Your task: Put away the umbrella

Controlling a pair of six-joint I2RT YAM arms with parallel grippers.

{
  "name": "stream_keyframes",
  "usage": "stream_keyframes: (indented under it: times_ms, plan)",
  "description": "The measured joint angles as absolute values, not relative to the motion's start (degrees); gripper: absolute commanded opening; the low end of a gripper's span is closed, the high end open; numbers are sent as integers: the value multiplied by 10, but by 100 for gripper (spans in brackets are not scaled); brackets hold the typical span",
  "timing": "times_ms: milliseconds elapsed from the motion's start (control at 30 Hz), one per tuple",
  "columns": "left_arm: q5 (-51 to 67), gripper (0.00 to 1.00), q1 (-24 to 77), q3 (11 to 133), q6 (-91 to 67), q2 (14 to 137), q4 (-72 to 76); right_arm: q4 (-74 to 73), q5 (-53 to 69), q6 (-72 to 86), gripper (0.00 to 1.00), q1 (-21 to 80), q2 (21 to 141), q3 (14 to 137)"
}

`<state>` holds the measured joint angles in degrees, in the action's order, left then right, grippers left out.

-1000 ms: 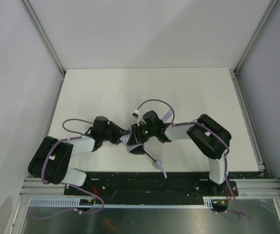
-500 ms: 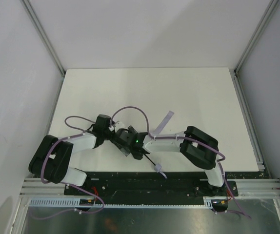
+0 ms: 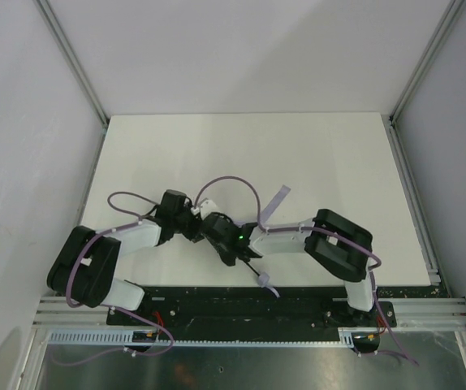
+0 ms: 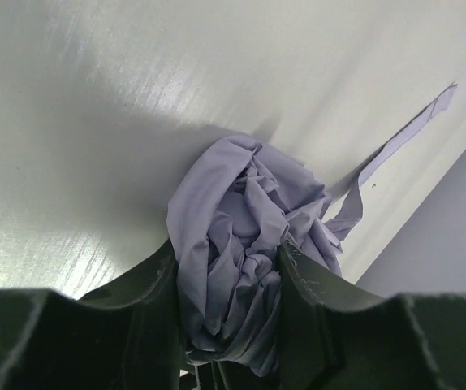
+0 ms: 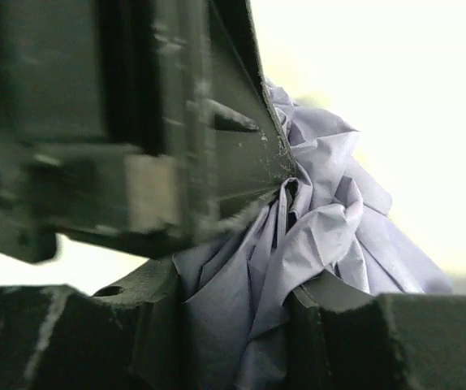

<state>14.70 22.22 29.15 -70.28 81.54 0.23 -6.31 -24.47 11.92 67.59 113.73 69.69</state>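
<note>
umbrella [image 4: 241,236]: crumpled lavender canopy, lying on white tabletop [image 4: 95,122]. left fingers [image 4: 148,301]: pinching the fabric bundle. right fingers [image 5: 338,325]: pinching the same bundle, opposite.

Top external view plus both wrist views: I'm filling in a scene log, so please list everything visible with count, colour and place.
umbrella: one, pale lavender-grey canopy, bunched at the table's near middle
handle: one, pale, on a thin black shaft pointing at the near edge
table: one, white, under everything
walls: three, pale grey, left, far and right
cables: several, lavender, looped along the arms
arms: two, black and white, bases at the near edge
left pincer: black, closed on the canopy
right pincer: black, closed on the canopy
</note>
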Motion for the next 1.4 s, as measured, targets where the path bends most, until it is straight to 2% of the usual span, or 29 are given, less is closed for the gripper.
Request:
stream_keyframes:
  times_ms: [33,100,167,267,433,700,800,933,1067,1167,1200,1300,1400]
  plan:
    - [145,48,223,294,-702,814,-3,-34,-216,121,0,666,1128,673]
    - [139,69,223,299,-698,809,-16,31,-144,128,0,640,1115,628]
    - [135,82,223,299,-688,797,-30,91,-69,142,0,611,1108,595]
    - [132,96,219,300,-673,769,-52,197,64,182,0,560,1113,553]
    - [132,99,218,297,-659,732,-82,351,267,281,0,486,1158,520]
    - [153,99,218,281,-666,745,-54,453,393,374,0,459,1204,508]
    - [178,94,217,283,-682,780,-8,467,407,386,0,458,1209,505]
    - [200,74,214,281,-703,810,33,483,415,404,0,447,1210,499]
    - [201,45,212,258,-715,820,75,491,418,412,0,442,1209,495]
    - [204,19,212,252,-720,827,100,487,416,412,0,442,1207,495]
    - [207,13,211,252,-721,830,104,484,415,412,0,442,1205,495]
    - [218,3,210,254,-722,838,114,463,409,408,17,442,1195,495]
    - [223,0,210,254,-717,842,121,429,399,396,38,442,1181,496]
